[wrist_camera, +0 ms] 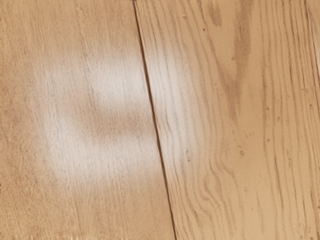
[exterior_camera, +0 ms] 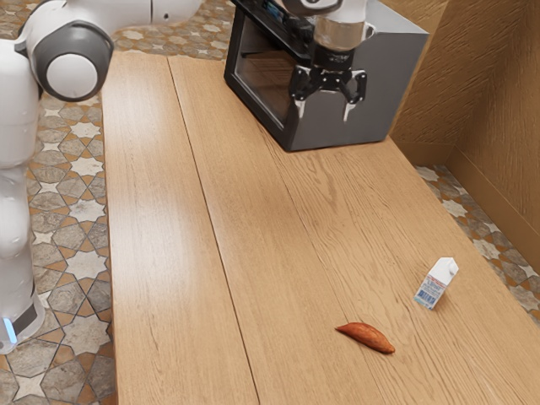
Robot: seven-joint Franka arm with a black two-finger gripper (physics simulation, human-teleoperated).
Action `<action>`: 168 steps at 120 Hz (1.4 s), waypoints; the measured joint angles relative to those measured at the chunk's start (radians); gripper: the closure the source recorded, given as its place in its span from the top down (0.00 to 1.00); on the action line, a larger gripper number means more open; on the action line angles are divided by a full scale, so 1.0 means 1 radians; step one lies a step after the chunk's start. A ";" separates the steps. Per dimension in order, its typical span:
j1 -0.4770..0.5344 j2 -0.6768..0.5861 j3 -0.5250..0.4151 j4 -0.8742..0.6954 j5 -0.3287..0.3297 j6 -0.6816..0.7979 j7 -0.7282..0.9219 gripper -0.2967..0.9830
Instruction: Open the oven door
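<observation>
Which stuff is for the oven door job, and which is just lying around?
For the job:
- oven
- oven door
- the robot's open jaws

Just lying around:
- little carton
- reddish-brown thing, maybe a sweet potato

The light is bright and even. A pale sheen whitens the table toward the exterior view's left; in the wrist view, soft-edged glare washes out the grain around a duller patch. The arm's base light glows blue.
</observation>
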State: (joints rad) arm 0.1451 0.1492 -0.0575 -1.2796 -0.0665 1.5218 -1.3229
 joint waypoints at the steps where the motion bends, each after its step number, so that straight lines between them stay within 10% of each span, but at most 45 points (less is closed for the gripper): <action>1: 0.000 -0.001 0.000 0.000 0.000 -0.001 -0.013 0.77; 54: 0.003 -0.114 0.215 0.002 0.038 -0.079 -0.494 0.77; 88: 0.120 -0.145 0.316 -0.054 0.051 0.157 -0.638 0.77; 119: 0.244 -0.173 0.309 -0.197 0.026 0.256 -0.490 0.77; 168: 0.053 -0.111 0.308 -0.143 0.026 0.377 -0.276 0.77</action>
State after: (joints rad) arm 0.1981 0.0381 0.2502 -1.4228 -0.0406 1.8992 -1.5991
